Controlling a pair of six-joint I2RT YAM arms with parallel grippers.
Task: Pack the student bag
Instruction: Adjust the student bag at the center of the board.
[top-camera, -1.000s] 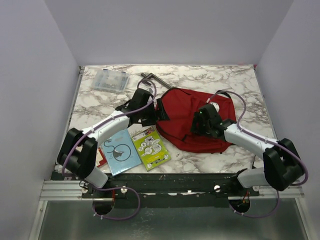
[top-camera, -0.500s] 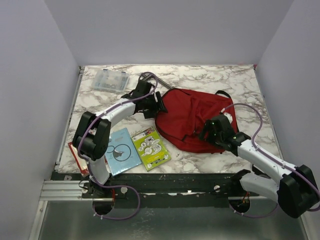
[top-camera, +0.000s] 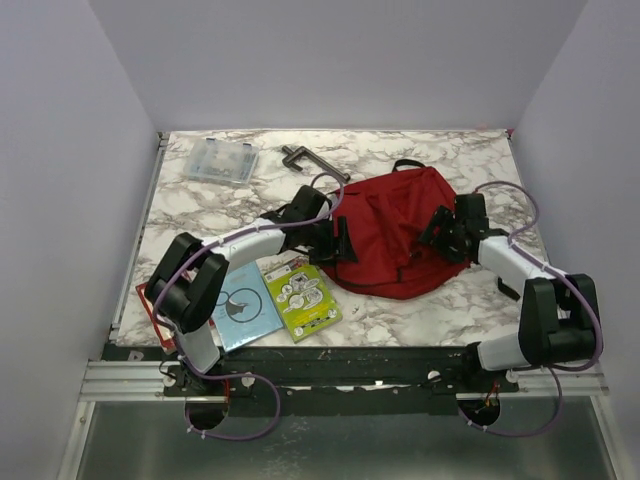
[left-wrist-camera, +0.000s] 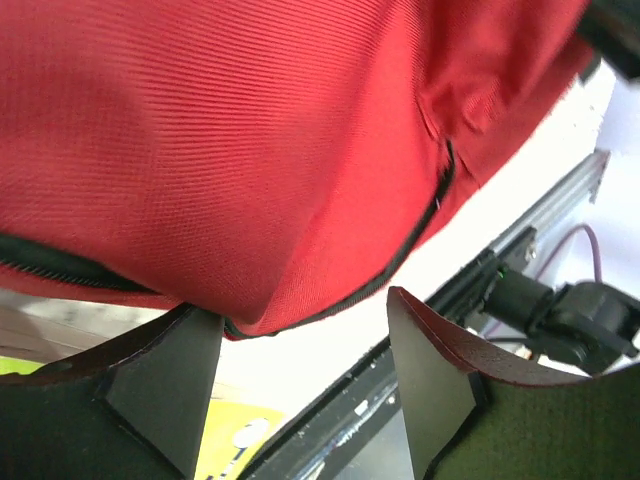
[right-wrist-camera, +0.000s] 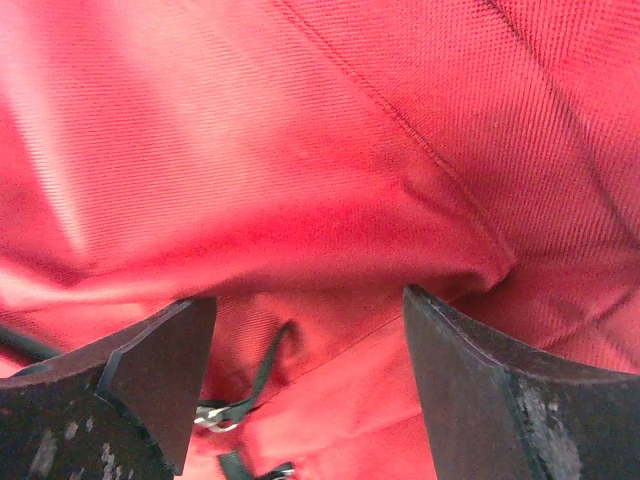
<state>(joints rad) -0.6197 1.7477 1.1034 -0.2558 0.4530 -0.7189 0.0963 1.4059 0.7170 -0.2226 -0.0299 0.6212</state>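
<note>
Red student bag (top-camera: 392, 228), long axis left-right: my left gripper (top-camera: 343, 241) at its near-left rim, my right gripper (top-camera: 443, 226) at its right side, equally close. Both spread wide, fabric in gaps, nothing clamped.

Left arm (top-camera: 250, 238) and right arm (top-camera: 505, 258) bend inward, jaws on both spread wide.

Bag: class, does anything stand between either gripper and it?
Nothing visible does. The left gripper and right gripper are both at the bag, its red fabric directly before their open fingers.
</note>
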